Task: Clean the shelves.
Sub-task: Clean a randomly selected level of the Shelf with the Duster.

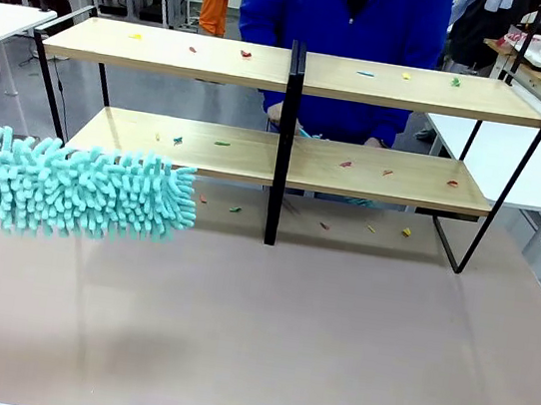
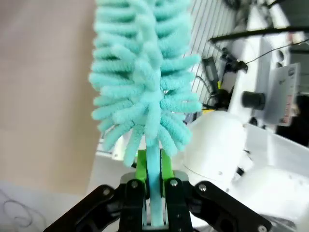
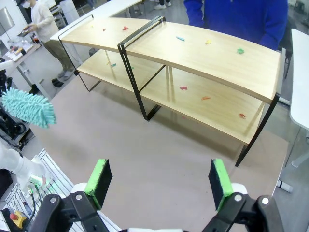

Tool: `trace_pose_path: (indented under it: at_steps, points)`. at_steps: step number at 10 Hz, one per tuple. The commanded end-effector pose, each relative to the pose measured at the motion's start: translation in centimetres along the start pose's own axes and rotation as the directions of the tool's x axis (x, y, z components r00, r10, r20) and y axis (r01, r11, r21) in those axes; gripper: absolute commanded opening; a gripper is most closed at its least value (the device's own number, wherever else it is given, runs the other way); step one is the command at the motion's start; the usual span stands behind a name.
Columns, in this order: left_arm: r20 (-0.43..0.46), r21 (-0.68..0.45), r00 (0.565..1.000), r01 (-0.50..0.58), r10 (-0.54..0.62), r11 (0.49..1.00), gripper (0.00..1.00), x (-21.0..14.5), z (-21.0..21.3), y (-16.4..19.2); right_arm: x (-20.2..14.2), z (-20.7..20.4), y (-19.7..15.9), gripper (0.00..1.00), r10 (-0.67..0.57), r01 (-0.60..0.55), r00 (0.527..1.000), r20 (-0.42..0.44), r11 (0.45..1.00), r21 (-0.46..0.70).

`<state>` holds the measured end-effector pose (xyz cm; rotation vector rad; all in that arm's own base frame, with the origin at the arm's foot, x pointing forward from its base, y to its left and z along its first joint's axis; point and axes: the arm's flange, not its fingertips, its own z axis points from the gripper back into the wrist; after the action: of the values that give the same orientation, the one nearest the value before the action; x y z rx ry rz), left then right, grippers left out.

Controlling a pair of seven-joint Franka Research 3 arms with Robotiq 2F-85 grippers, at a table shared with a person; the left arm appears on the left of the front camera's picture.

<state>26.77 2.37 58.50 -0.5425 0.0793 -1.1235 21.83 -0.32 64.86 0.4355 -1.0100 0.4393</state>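
Across the table's far half, shelves [image 1: 398,85]: two pale wooden boards in a black frame, split by a black centre post, standing on the brownish table [image 1: 279,355].
Scraps [image 1: 245,54]: small coloured bits are dotted along both boards, and a few lie on the table under the lower one.
Duster [image 1: 61,188]: a teal, fluffy head held level on the robot's left, on the near side of the lower board's left end. The right wrist view shows it clear of the frame.
Left gripper [image 2: 153,193]: clamped on the duster's handle just below the head.
Right gripper [image 3: 158,180]: jaws wide apart, holding nothing, above the table facing the shelves.
Person [image 1: 345,32]: in a blue top, behind the shelves.
Step in hand: bringing the duster to a board.
Doing it well: probably lay the head flat along the wood. Sweep each half on its own, since the post blocks a full pass, and keep the wrist off the thin frame.
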Motion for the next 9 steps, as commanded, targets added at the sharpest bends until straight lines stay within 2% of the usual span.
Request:
trace_pose_path:
  at_steps: [1,2,3,4,5,6,8,9]
  points:
    - [0.075,-0.039,0.997,-0.013,0.016,0.999,0.13,-2.4,3.1,0.5,0.0,0.0,0.0,1.00,-0.002,0.002,1.000,-0.002,1.000,0.001]
    - [0.075,-0.039,0.997,-0.013,0.016,0.999,0.13,-2.4,3.1,0.5,0.0,0.0,0.0,1.00,-0.002,0.002,1.000,-0.002,1.000,0.001]
    - [0.026,-0.008,1.000,-0.008,0.008,1.000,0.13,-0.9,0.8,0.3,0.0,0.0,0.0,1.00,-0.002,0.002,1.000,-0.002,1.000,0.001]
    - [0.011,0.004,0.999,-0.053,0.053,0.999,0.13,2.5,-0.7,1.2,0.0,0.0,0.0,1.00,-0.002,0.002,1.000,-0.002,1.000,0.001]
    - [0.092,0.089,0.976,-0.204,0.196,0.975,0.13,6.0,-1.6,2.8,0.0,0.0,0.0,1.00,-0.002,0.002,1.000,-0.002,1.000,0.001]
    - [0.038,0.055,0.985,-0.171,0.169,0.984,0.13,8.2,-2.0,3.5,0.0,0.0,0.0,1.00,-0.002,0.002,1.000,-0.002,1.000,0.001]
    - [0.072,0.081,0.966,-0.256,0.250,0.963,0.13,12.1,-3.1,5.0,0.0,0.0,0.0,1.00,-0.002,0.002,1.000,-0.002,1.000,0.001]
    - [0.119,0.100,0.947,-0.310,0.298,0.946,0.13,13.7,-4.4,5.5,0.0,0.0,0.0,1.00,-0.002,0.002,1.000,-0.002,1.000,0.001]
